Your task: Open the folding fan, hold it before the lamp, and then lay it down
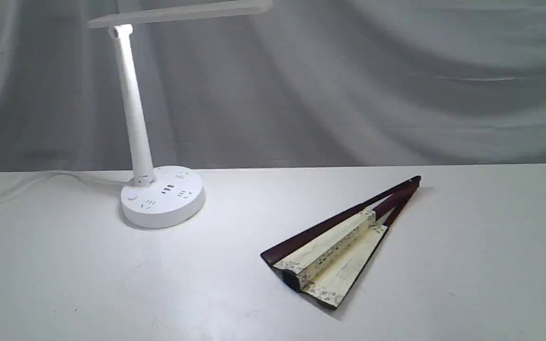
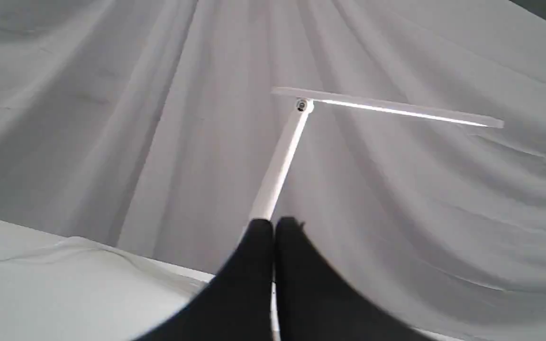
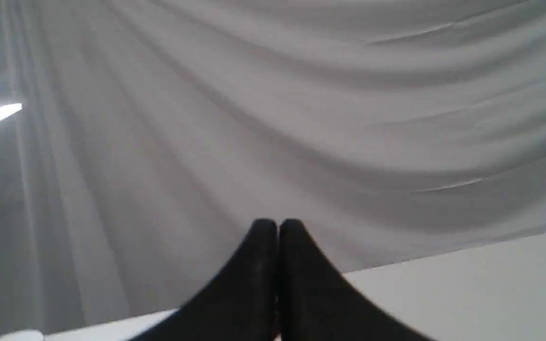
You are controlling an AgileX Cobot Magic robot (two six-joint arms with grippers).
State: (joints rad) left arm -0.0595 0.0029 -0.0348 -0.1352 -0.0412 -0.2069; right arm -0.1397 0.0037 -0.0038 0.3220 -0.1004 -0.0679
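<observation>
One folding fan (image 1: pixel 334 251), one lamp (image 1: pixel 161 196), two grippers. The fan lies flat on the white table (image 1: pixel 64 284), right of centre in the exterior view and well apart from the lamp, which stands lit at the left rear. The fan is only part open: a narrow wedge of cream leaf between dark guards. Its long axis runs on a diagonal, with the pivot end far and to the right and the wide leaf end near and towards the middle. Neither arm shows in the exterior view. Left gripper (image 2: pixel 273 227): fingers pressed together, nothing between them, aimed at the lamp's stem. Right gripper (image 3: pixel 277 225): fingers likewise pressed together and empty, aimed at the grey backdrop cloth (image 3: pixel 349 118). The fan shows only as a dark-red sliver in the right wrist view and not at all in the left, so it must lie below and ahead of both. Judged from its side of the table, the right arm is the nearer. A grasp looks best taken across a guard, not along it.
</observation>
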